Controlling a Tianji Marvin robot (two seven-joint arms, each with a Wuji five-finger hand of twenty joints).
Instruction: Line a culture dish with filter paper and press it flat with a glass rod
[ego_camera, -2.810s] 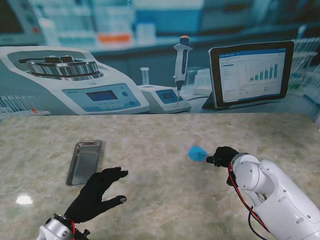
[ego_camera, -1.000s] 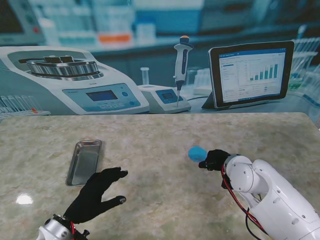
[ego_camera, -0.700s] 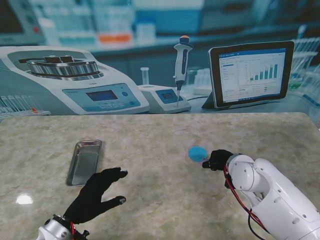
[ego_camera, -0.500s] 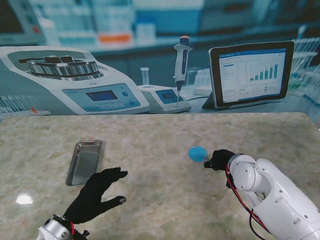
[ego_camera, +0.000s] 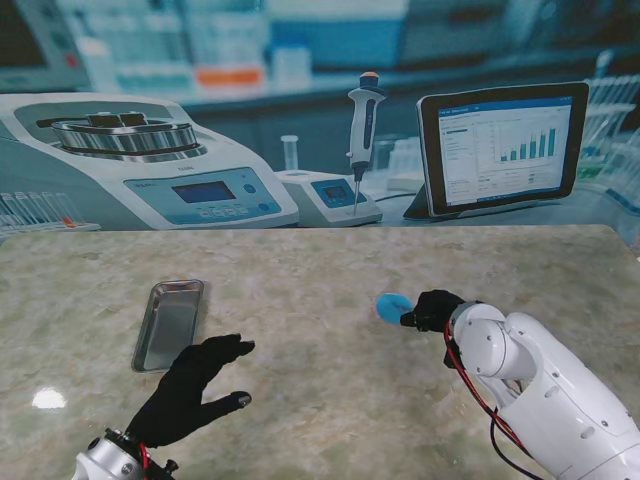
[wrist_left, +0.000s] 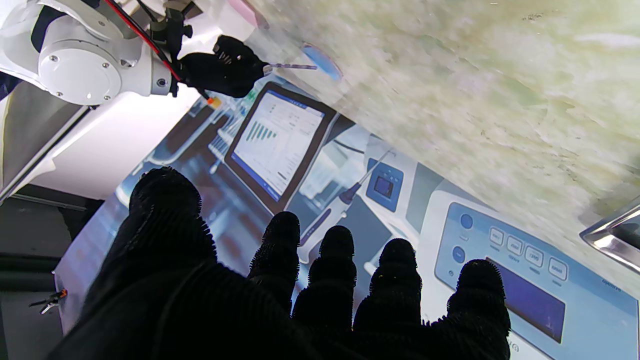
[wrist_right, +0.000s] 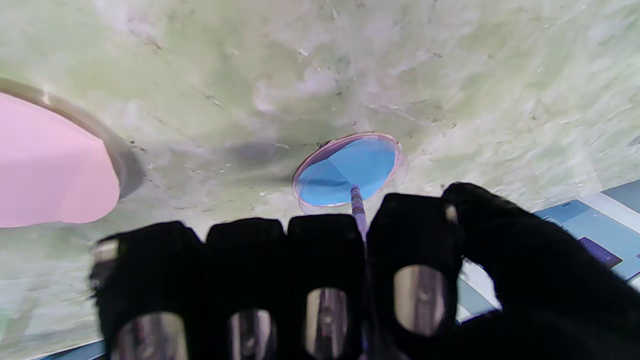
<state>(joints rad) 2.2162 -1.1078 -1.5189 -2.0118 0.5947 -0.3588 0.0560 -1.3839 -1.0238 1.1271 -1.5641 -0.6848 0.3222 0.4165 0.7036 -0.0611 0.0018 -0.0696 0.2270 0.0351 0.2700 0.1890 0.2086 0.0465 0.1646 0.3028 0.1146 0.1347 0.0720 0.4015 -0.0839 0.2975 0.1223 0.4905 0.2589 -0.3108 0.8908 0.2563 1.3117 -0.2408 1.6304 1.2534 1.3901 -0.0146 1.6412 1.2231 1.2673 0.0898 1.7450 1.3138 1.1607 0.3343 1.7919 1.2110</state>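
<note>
A clear culture dish (wrist_right: 350, 170) holds blue filter paper (ego_camera: 392, 306) and rests on the marble table right of centre. My right hand (ego_camera: 432, 310) is curled shut on a thin glass rod (wrist_right: 357, 205). The rod's tip touches the blue paper inside the dish. The left wrist view shows the same rod (wrist_left: 290, 66) reaching from the right hand (wrist_left: 225, 67) to the dish (wrist_left: 322, 62). My left hand (ego_camera: 190, 390) hovers open over the table near me on the left, fingers (wrist_left: 335, 260) spread and holding nothing.
A steel tray (ego_camera: 170, 322) lies on the left, just beyond the left hand. A pink round object with a clear rim (wrist_right: 55, 165) shows at the edge of the right wrist view. A printed lab backdrop (ego_camera: 320, 130) stands along the table's far edge.
The right hand has shifted slightly back and forth beside the dish, keeping the rod on the blue paper. The left hand and the tray have not moved.
</note>
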